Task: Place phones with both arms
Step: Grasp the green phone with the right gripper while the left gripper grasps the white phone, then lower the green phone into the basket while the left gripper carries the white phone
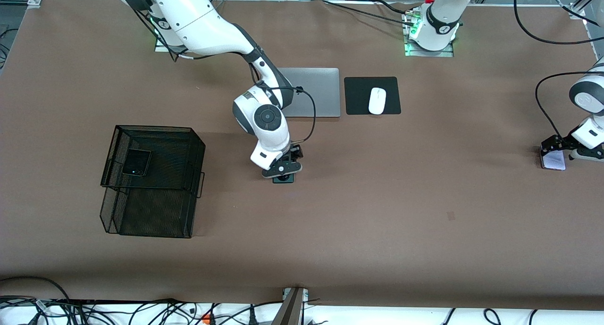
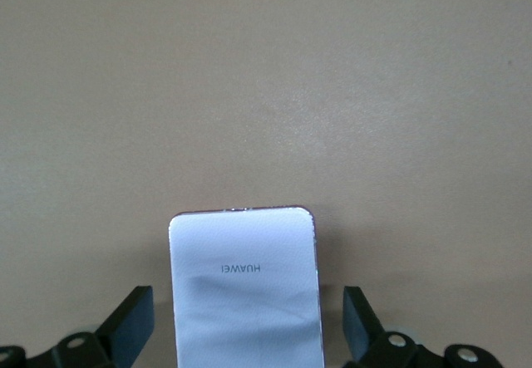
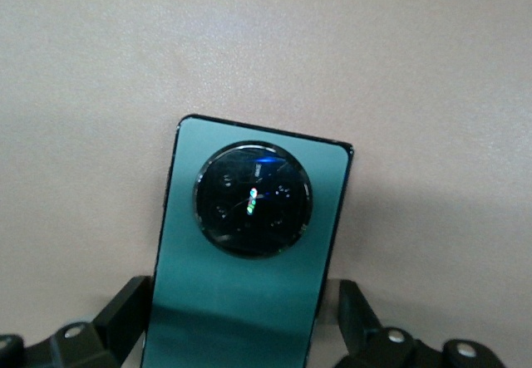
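The dark green phone (image 1: 283, 178) with a round camera ring lies on the brown table near its middle. My right gripper (image 1: 282, 170) is low over it, open, with a finger on each side of the phone (image 3: 249, 252). The pale pink-lavender phone (image 1: 553, 161) lies at the left arm's end of the table. My left gripper (image 1: 553, 149) is low over it, open, its fingers (image 2: 129, 322) apart from the phone's (image 2: 245, 285) sides. The small black flip phone (image 1: 137, 162) lies in the upper tier of a black wire basket (image 1: 151, 127).
The wire basket stands toward the right arm's end of the table. A closed silver laptop (image 1: 314, 91) and a white mouse (image 1: 377, 100) on a black pad (image 1: 358, 96) lie farther from the front camera than the green phone.
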Robot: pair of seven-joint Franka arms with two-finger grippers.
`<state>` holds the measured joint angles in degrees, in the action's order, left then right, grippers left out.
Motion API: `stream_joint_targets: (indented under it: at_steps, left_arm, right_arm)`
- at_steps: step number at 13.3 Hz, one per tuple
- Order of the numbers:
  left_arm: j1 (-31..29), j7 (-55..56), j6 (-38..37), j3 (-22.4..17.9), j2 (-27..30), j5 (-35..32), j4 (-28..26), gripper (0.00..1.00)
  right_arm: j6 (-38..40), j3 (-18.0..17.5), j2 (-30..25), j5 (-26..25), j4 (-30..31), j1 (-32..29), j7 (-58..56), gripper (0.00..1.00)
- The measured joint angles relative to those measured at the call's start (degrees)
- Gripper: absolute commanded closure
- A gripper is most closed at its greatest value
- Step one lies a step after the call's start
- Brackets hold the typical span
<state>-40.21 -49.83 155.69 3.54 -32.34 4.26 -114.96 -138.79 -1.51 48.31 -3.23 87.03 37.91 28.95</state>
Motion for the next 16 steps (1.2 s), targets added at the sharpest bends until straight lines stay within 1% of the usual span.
stream_joint_targets:
  at_steps: [1, 2, 3, 5, 8, 10, 12, 14, 15, 16]
  left_arm:
    - [-0.2, 0.0, 0.1, 0.0, -0.5, 0.4, 0.1, 0.0]
    - [-0.4, 0.0, 0.3, 0.0, -0.8, 0.9, 0.2, 0.0]
    - [-0.6, 0.0, 0.4, 0.0, -1.0, 1.3, 0.3, 0.0]
    - [-0.9, 0.0, 0.4, 0.1, -1.2, 1.5, 0.4, 0.0]
    - [-1.6, 0.0, 0.4, 0.1, -1.6, 3.3, 0.5, 0.0]
    - [-1.6, 0.0, 0.4, 0.2, -2.0, 3.6, 0.5, 0.0]
    - [-1.7, 0.0, 0.4, 0.3, -2.2, 3.7, 0.5, 0.0]
    - [-1.7, 0.0, 0.4, 0.6, -2.5, 5.0, 0.6, 0.0]
    - [-1.7, 0.0, 0.5, 0.8, -2.7, 5.3, 0.6, 0.03]
    - [-1.7, 0.0, 0.6, 0.8, -2.9, 5.4, 0.6, 0.13]
  right_arm:
    - [0.0, 0.0, 0.0, 0.0, 0.0, 0.0, 0.0, 0.38]
    - [0.0, 0.0, 0.0, 0.0, 0.0, 0.0, 0.0, 0.73]
    - [0.0, 0.0, -0.1, 0.0, -0.2, 0.0, 0.0, 0.85]
    - [0.0, 0.0, -0.3, 0.0, -0.3, 0.0, 0.0, 0.98]
    - [-0.5, 0.6, -0.2, 0.0, -0.9, 0.0, 0.0, 1.0]
    - [-0.2, 2.6, -1.4, 0.0, -2.0, 0.0, 0.0, 1.0]
    - [2.5, 6.2, -5.0, 0.0, -3.0, -0.2, -0.2, 1.0]
    - [8.0, 10.4, -10.8, 0.0, -3.3, -0.3, -1.7, 1.0]
    - [11.8, 12.9, -13.7, 0.0, -3.2, -0.4, -3.9, 1.0]
    - [16.0, 15.6, -16.1, 0.0, -3.2, -0.4, -6.7, 1.0]
